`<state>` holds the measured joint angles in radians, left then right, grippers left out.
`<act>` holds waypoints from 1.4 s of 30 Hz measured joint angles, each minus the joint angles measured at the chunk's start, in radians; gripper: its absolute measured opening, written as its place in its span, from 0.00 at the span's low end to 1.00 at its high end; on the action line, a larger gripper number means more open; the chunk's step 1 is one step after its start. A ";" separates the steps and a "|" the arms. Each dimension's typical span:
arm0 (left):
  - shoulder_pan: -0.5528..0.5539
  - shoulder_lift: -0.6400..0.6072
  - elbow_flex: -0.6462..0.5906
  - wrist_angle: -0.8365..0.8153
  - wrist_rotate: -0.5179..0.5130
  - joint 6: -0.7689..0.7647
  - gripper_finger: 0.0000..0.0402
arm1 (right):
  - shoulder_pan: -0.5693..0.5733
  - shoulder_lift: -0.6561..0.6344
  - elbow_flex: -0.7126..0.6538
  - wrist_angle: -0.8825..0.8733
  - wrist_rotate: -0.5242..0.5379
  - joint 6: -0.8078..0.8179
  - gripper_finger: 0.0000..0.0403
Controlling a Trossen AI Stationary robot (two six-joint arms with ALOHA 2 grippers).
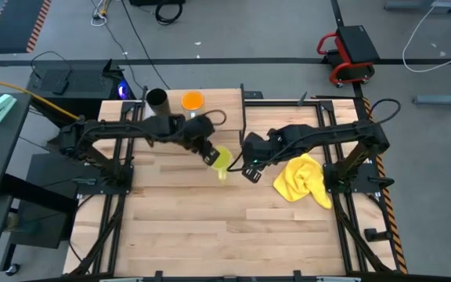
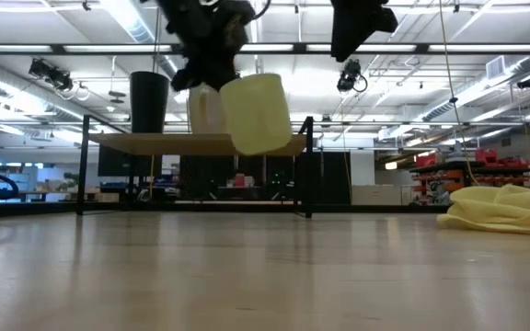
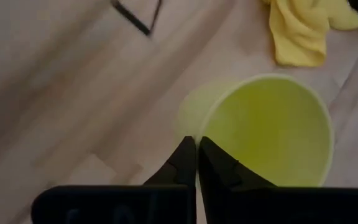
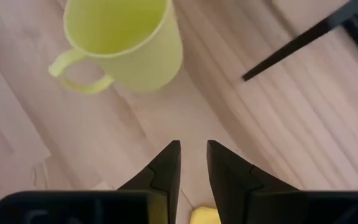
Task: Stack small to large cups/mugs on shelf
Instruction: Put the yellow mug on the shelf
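Black cylindrical cup (image 1: 156, 99) and orange cup (image 1: 193, 101) set on light-wood shelf (image 2: 155, 143), far; yellow-green handled mug (image 1: 221, 161) held above tabletop, nearer; yellow cloth (image 1: 304, 180) laid right.

Open counter (image 1: 210, 227) across the whole near half, free for passing. Blocked at the far edge by the shelf (image 2: 155, 143), already carrying the black cup (image 1: 156, 99) and the orange cup (image 1: 193, 100). Yellow-green mug (image 2: 258, 113) hanging in the middle, above the counter. Yellow cloth (image 1: 304, 178) lying toward the right side.

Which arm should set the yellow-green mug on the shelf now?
Left. The left gripper is shut on the yellow-green mug, held off the table just in front of the shelf. The right gripper hangs nearby, holding nothing.
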<state>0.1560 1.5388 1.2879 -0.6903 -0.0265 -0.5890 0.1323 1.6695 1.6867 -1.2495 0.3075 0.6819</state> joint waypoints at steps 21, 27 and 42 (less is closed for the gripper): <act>0.152 0.411 0.843 -0.477 -0.048 0.287 0.02 | -0.046 -0.166 0.000 -0.078 0.092 -0.059 0.10; 0.204 0.453 0.955 -0.534 -0.080 0.299 0.02 | -0.079 -0.172 0.000 -0.083 0.091 -0.113 0.08; 0.339 0.458 0.963 -0.570 -0.090 0.410 0.02 | -0.168 -0.174 0.000 -0.070 0.081 -0.206 0.04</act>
<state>0.4950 1.9972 2.2513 -1.2606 -0.1160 -0.1791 -0.0355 1.4960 1.6867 -1.3195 0.3883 0.4758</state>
